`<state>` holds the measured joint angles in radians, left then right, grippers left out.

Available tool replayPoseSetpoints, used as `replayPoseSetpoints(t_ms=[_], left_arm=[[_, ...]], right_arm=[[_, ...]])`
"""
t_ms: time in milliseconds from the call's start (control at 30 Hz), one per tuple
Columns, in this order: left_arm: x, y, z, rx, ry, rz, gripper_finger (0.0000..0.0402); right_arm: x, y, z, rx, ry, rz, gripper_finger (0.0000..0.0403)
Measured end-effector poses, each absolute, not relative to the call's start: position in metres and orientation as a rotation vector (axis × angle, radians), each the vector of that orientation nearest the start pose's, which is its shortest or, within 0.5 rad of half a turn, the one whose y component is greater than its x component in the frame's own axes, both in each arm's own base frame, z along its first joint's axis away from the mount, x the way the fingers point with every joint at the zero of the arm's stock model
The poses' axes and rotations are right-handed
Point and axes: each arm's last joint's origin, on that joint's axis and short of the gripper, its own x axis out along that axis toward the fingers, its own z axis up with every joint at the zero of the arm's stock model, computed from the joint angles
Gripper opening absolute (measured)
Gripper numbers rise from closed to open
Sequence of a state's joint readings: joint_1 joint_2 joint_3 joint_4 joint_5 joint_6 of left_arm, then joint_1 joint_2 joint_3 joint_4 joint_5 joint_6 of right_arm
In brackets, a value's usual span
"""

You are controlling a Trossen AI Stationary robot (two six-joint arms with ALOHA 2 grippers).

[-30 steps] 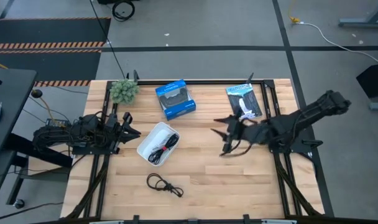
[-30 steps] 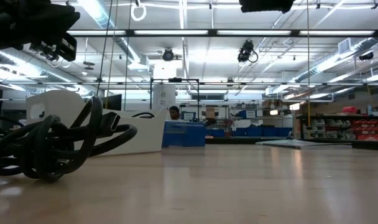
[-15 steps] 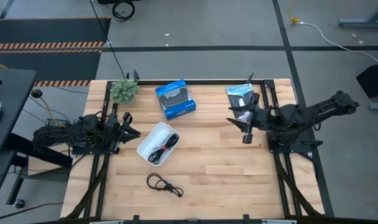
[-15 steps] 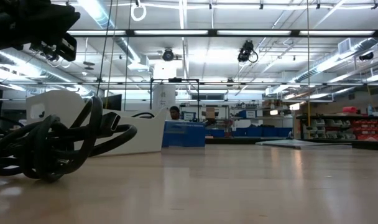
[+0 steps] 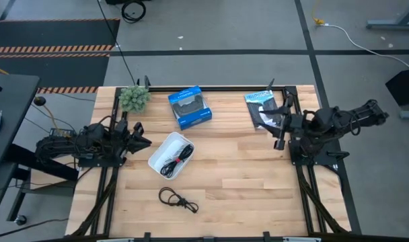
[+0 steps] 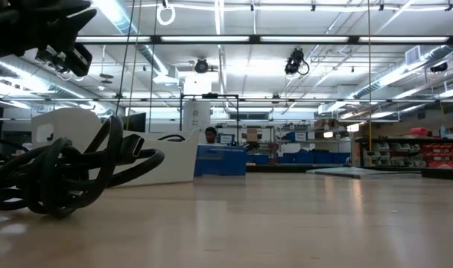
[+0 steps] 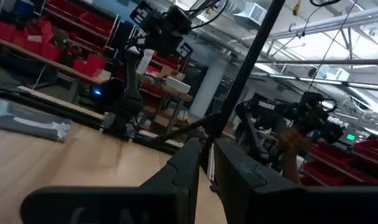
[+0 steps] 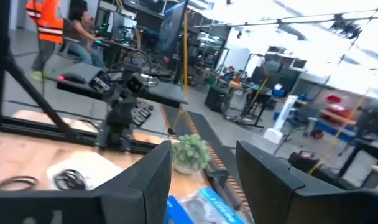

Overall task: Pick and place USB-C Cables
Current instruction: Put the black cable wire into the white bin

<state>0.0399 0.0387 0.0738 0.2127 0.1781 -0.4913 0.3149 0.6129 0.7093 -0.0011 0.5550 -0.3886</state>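
A white tray [image 5: 169, 155] lies left of the table's middle and holds a black-and-red cable [image 5: 177, 160] and a dark one beside it. A black coiled cable [image 5: 176, 199] lies on the wood near the near edge; it fills the left of the low view [image 6: 55, 179]. I see a white cable on the floor beyond the table. My left gripper [image 5: 142, 138] hovers just left of the tray, its fingers [image 7: 192, 165] almost together and empty. My right gripper [image 5: 278, 131] is open and empty, raised near the right edge beside the black packet [image 5: 264, 107].
A blue box [image 5: 190, 106] and a small green plant [image 5: 134, 97] stand along the far edge. Black frame rails run down both sides of the table [image 5: 245, 195]. The wood between the tray and my right arm is bare. People show in the room beyond.
My right arm has drawn back from the middle of the table toward the right edge, folding in on itself, its gripper staying open. The tray, the cables and the boxes have not moved.
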Motion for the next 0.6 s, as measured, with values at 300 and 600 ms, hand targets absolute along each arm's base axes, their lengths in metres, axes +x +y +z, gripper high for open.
replayPoseSetpoints(t_ms=[300, 600], left_arm=[[0.097, 0.001, 0.205, -0.481, -0.213, -0.103, 0.0052], [0.121, -0.014, 0.209, -0.489, -0.030, -0.201, 0.0039]], right_arm=[[0.112, 0.007, 0.327, -0.361, -0.118, -0.415, 0.0178], [0.102, 0.004, 0.327, -0.329, -0.178, -0.434, 0.0177]])
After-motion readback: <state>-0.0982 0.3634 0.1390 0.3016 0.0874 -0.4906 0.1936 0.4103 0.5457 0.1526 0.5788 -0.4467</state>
